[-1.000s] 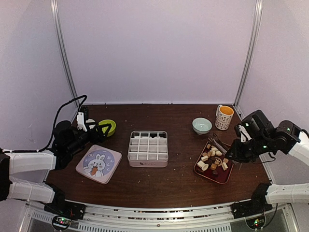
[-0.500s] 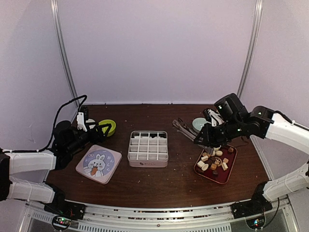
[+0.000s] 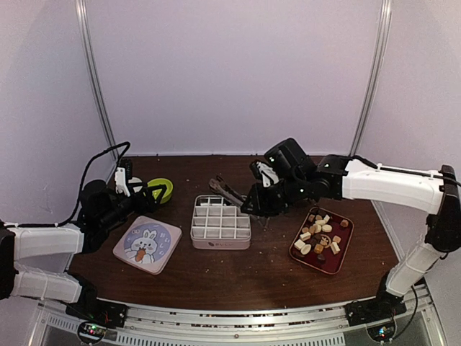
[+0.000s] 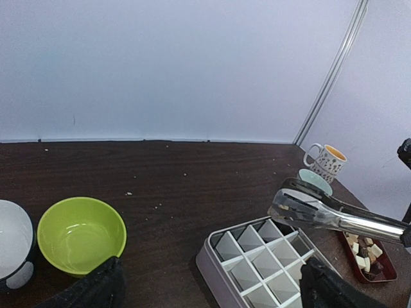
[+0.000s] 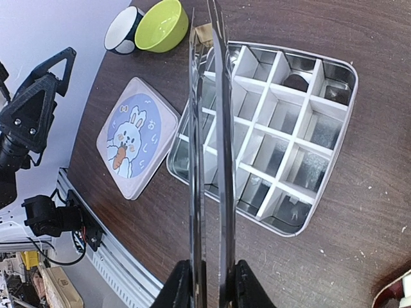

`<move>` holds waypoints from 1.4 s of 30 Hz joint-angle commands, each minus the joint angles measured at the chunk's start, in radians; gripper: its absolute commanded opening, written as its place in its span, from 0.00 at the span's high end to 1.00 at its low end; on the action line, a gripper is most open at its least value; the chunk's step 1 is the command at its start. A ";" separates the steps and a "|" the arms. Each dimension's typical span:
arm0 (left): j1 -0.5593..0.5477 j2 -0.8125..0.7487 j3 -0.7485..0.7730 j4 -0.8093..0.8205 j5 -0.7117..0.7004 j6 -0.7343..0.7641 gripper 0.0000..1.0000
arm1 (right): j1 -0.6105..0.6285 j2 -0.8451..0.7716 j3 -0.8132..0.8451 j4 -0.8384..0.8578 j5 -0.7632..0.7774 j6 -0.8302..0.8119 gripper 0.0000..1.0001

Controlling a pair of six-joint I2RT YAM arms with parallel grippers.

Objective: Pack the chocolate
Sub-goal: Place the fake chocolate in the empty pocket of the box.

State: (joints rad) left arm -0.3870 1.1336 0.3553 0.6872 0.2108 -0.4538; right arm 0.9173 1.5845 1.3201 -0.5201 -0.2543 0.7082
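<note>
My right gripper (image 3: 261, 199) (image 5: 207, 273) is shut on metal tongs (image 3: 229, 192) (image 5: 207, 128) (image 4: 314, 212), whose tips hang over the far left corner of the white divided box (image 3: 220, 243) (image 5: 334, 167) (image 4: 212, 266). A small tan piece (image 5: 203, 32) shows between the tong tips. One dark chocolate (image 5: 295, 81) lies in a far cell of the box. More chocolate (image 3: 319, 236) (image 4: 363, 249) is piled on the red tray (image 3: 343, 252) to the right. My left gripper (image 3: 141, 192) (image 4: 209, 296) hovers open and empty near the green bowl.
The bunny-print lid (image 3: 147, 244) (image 5: 136, 135) lies left of the box. A green bowl (image 3: 161, 189) (image 4: 80, 234) and a white cup (image 4: 11, 247) stand at the back left. A pale blue bowl (image 4: 314, 181) and a mug (image 4: 327, 160) stand at the back right.
My right arm has swung left from the red tray, carrying the tongs to above the box. The left arm has not moved.
</note>
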 commanded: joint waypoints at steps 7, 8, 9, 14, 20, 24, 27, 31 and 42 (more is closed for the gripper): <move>0.005 0.005 0.022 0.049 0.009 0.004 0.03 | 0.003 0.090 0.034 0.091 0.006 -0.024 0.82; 0.005 0.005 0.022 0.049 0.010 0.004 0.03 | 0.004 0.094 0.030 0.098 0.005 -0.022 0.81; 0.004 0.005 0.022 0.049 0.009 0.004 0.03 | 0.006 0.096 0.025 0.103 0.003 -0.020 0.81; 0.004 0.008 0.022 0.050 0.009 0.004 0.03 | 0.007 0.113 0.015 0.096 -0.001 -0.020 0.79; 0.004 0.010 0.022 0.051 0.007 0.006 0.03 | 0.008 0.114 0.016 0.085 0.010 -0.026 0.74; 0.004 0.005 0.022 0.049 0.007 0.008 0.03 | 0.006 0.114 0.018 0.081 0.014 -0.027 0.75; 0.005 0.001 0.022 0.047 0.006 0.009 0.03 | 0.006 0.112 0.016 0.081 0.016 -0.025 0.75; 0.005 -0.001 0.021 0.044 0.004 0.010 0.03 | 0.007 0.090 0.014 0.079 0.036 -0.027 0.75; 0.004 -0.050 0.041 -0.002 0.020 -0.028 0.02 | -0.006 -0.026 -0.048 0.081 0.124 -0.048 0.75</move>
State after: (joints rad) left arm -0.3870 1.1255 0.3553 0.6765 0.2104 -0.4572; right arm 0.9184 1.6276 1.2942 -0.4591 -0.1902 0.6765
